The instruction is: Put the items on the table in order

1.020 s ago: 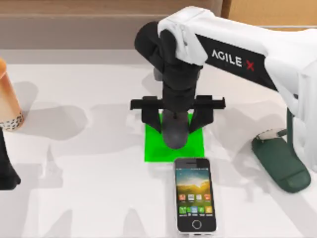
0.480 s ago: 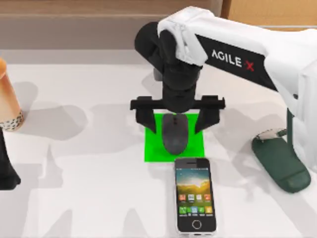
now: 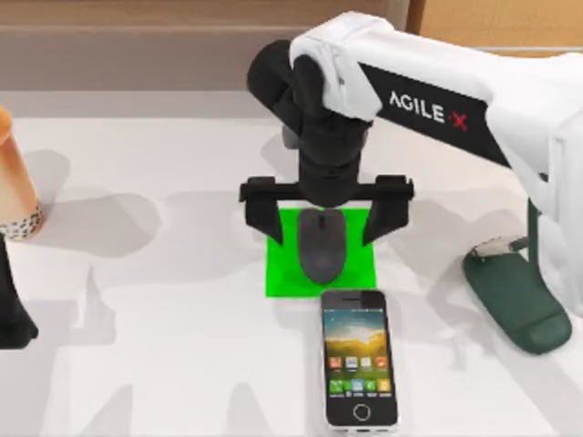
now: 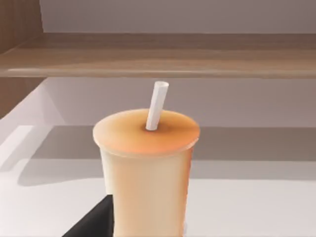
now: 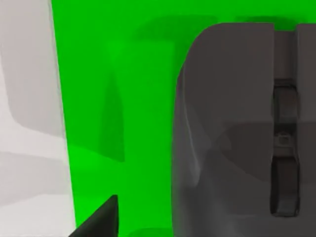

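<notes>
The dark grey mouse (image 3: 322, 248) lies on the bright green pad (image 3: 278, 273) in the middle of the table (image 3: 164, 364). My right gripper (image 3: 323, 221) hangs right above it, open, its fingers (image 3: 262, 211) spread wide on either side and clear of the mouse. In the right wrist view the mouse (image 5: 232, 133) rests on the pad (image 5: 113, 98). The smartphone (image 3: 359, 357) lies face up just in front of the pad. The orange-brown cup (image 3: 13, 191) stands at the far left edge, and in the left wrist view the cup (image 4: 146, 173) with its white straw is close ahead. My left arm (image 3: 11, 309) is parked at the left edge.
A dark green phone stand (image 3: 519, 300) sits at the right, under my right arm. A wooden cabinet (image 3: 492, 23) and a shelf run along the back. Bare table lies at the front left.
My right gripper's fingers have spread apart and let go of the mouse, which now lies uncovered on the green pad. Phone, cup and left arm have not moved.
</notes>
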